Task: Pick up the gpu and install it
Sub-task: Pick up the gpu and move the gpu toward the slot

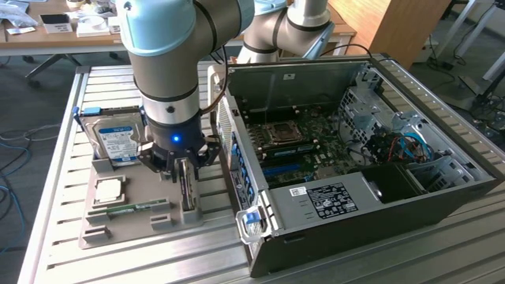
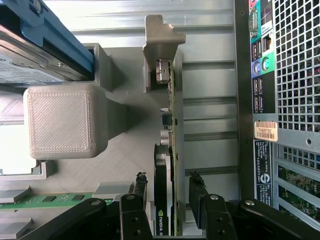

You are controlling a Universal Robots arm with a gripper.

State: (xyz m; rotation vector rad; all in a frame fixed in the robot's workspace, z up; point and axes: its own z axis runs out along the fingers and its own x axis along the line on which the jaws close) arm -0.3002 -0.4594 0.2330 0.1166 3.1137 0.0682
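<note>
Gpu [image 2: 163,170] stands on edge, long axis alongside the case [image 1: 355,228].

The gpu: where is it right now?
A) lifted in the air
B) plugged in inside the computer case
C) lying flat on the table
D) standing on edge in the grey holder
D: the gpu stands on edge in the grey holder, with the open end effector straddling it.

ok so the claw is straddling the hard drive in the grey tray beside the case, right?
Not the hard drive: it's the gpu. The wrist view shows the claw straddling the card, which stands on edge in the grey tray beside the case. The hard drive sits in another slot of that tray.
</note>
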